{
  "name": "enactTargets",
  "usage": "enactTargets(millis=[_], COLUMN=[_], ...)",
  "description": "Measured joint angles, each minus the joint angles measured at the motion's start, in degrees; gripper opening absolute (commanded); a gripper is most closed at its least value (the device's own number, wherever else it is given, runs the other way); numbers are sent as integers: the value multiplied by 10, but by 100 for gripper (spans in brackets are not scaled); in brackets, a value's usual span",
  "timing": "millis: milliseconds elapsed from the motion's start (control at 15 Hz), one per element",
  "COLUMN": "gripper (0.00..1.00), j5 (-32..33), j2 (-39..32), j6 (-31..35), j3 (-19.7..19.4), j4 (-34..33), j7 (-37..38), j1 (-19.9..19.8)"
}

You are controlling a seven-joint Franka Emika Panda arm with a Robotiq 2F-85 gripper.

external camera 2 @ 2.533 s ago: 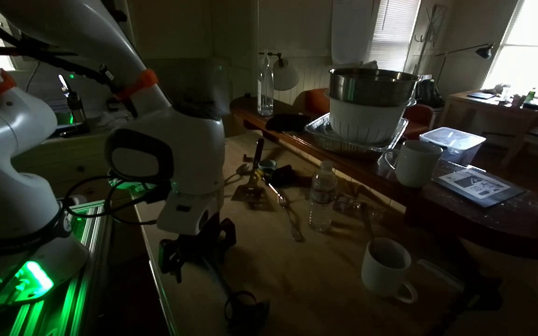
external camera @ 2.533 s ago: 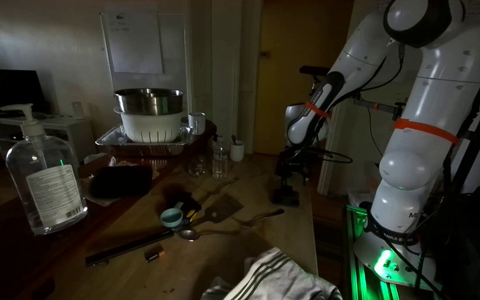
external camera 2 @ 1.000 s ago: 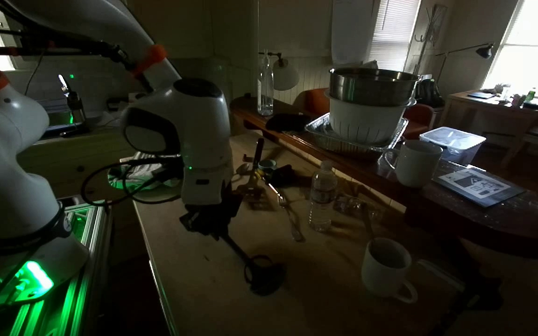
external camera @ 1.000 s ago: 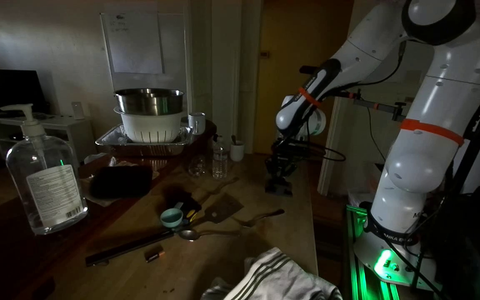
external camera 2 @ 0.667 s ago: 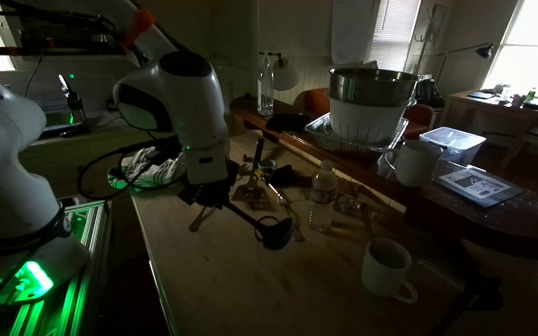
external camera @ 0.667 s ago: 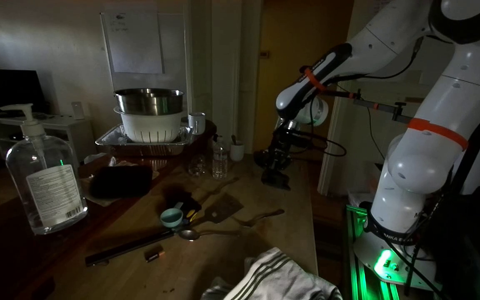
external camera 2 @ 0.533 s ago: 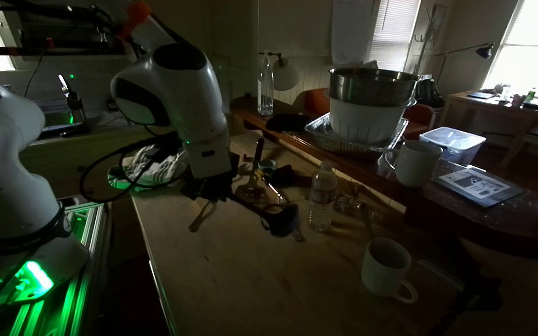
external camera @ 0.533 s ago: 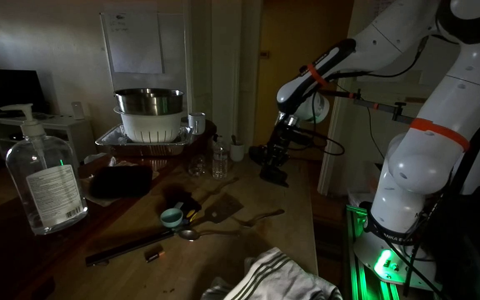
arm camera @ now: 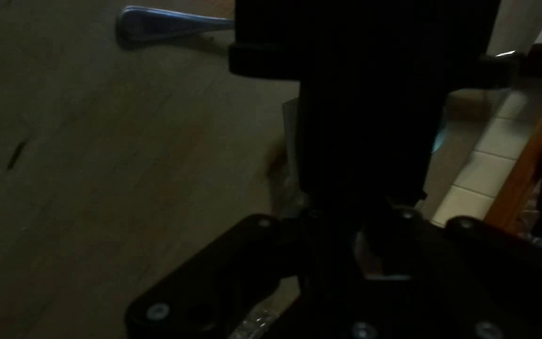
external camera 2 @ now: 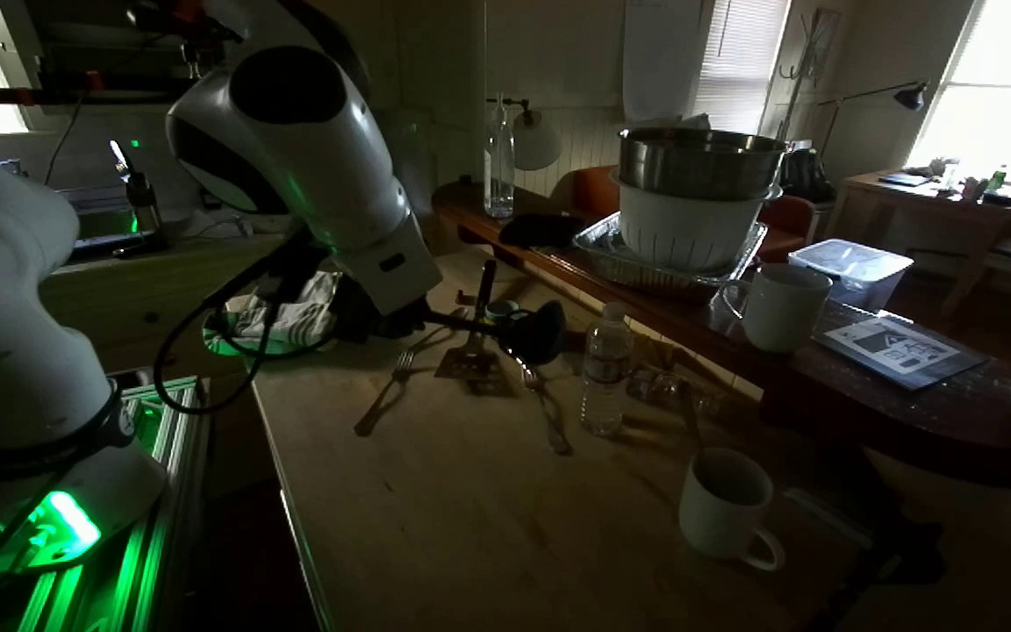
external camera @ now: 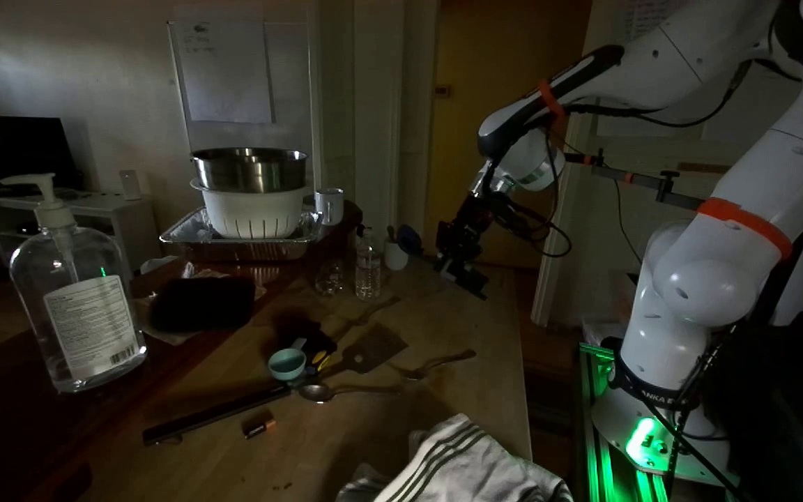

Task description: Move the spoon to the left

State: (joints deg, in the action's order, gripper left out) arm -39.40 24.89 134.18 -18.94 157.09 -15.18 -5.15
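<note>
Moved since last frame: my claw (external camera: 464,279) & the blue spoon (external camera: 410,239), both higher in frame in both exterior views. Claw clamped on spoon's handle; exact jaw gap too dark to tell, wrist view incl. Spoon aloft, bowl end nr frame ctr in both exterior views; overlaps white mug (external camera: 395,258) in an exterior view; in an exterior view, just L of water btl. (external camera 2: 606,373) w/ gap showing. Metal fork (external camera 2: 382,404) lower L of ctr, tines now uncovered.
</note>
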Motion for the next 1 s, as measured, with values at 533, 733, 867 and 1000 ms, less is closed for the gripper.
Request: enactTargets(millis=[533,733,867,1000], gripper=[6,6,6,6], j5=[-28,-28,-30,-34], j2=[17,-3,-29,-61], j6=[-254,-371,-445,-516], j3=[-99,-125,-135,-138], j4=[-11,-34,-53,-75], j7=[-176,-213,-232,-248], j1=[-31,-50,-59,-66])
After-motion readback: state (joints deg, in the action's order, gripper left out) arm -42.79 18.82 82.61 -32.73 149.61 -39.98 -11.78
